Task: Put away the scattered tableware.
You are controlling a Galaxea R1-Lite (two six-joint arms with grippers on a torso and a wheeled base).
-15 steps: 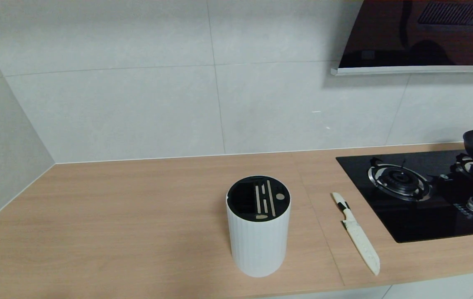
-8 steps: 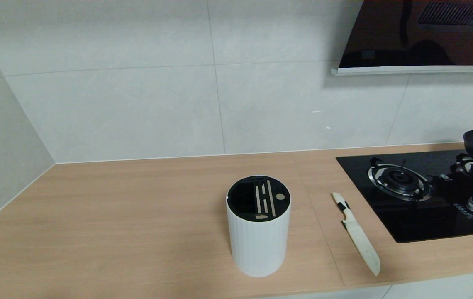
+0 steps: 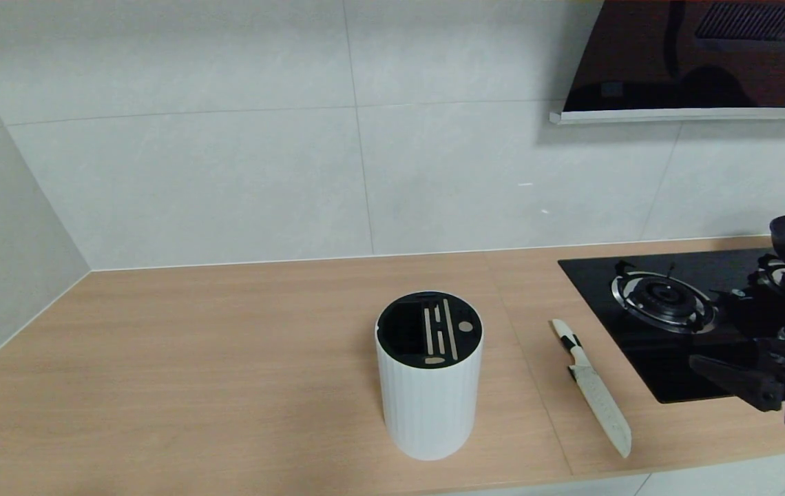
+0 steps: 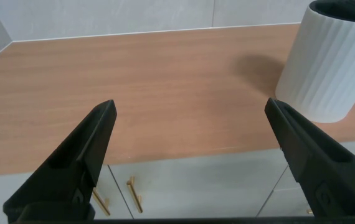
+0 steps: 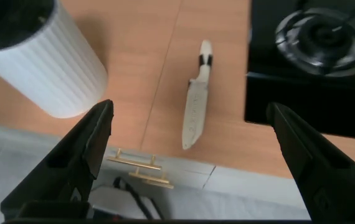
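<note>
**Flat knife by the counter's edge: a risky pick**

Both claws are spread wide and hold nothing. The left gripper [image 4: 190, 104] hangs at the front of the counter [image 3: 193, 344], and the right gripper [image 5: 190, 109] is near the knife [image 3: 592, 389], not touching it. The knife lies flat, its blade tip close to the front edge, between the white holder [image 3: 429, 375] and the hob [image 3: 675, 296]. A closing finger could skid the thin blade off the edge, or catch blade instead of handle. To the left, the holder's slots are narrow, so a tilted blade may jam or tip it
</note>
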